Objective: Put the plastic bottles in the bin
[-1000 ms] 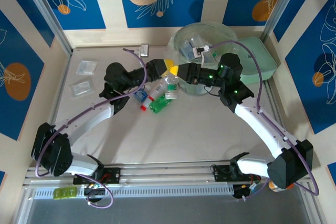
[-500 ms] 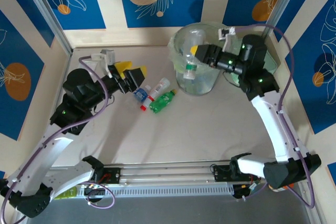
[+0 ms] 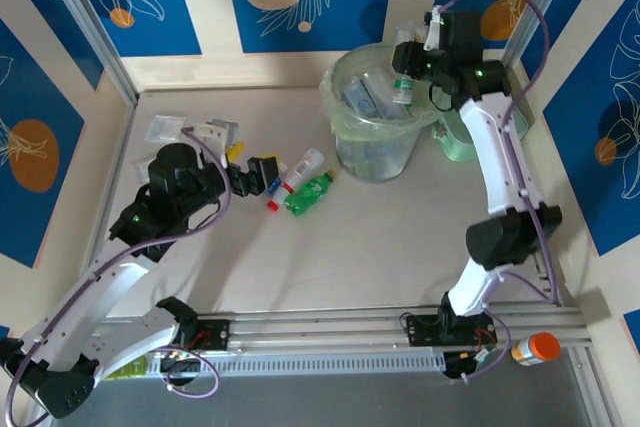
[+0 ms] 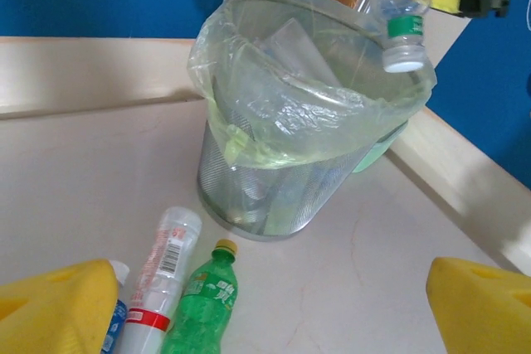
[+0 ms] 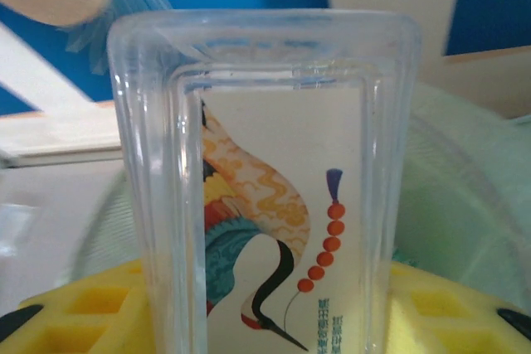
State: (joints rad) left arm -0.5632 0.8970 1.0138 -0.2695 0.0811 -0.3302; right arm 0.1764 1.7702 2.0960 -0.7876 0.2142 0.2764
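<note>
My right gripper (image 3: pixel 415 59) is shut on a clear plastic bottle (image 3: pixel 403 80) with a green label and white cap, hanging cap down over the bin's far rim. In the right wrist view this bottle (image 5: pixel 265 163) shows a crane label between the yellow pads (image 5: pixel 75 312). The bin (image 3: pixel 345 125) is round, lined with a pale-green bag, and holds several bottles. On the table left of it lie a green bottle (image 3: pixel 308 194), a clear red-banded bottle (image 3: pixel 303 166) and a blue-labelled bottle (image 3: pixel 270 187). My left gripper (image 3: pixel 250 172) stands open high above the table near them, its pads (image 4: pixel 58 312) wide apart.
Flat clear packets (image 3: pixel 165 127) lie at the far left. A pale-green box stands to the right of the bin by the right wall. An orange-capped bottle (image 3: pixel 535 349) sits off the table at the near right. Open tabletop (image 3: pixel 380 237) lies in front of the bin.
The right gripper carried its bottle across to the bin's far rim. The left gripper opened wide, drew back left and stayed high above the table near the bottles.
</note>
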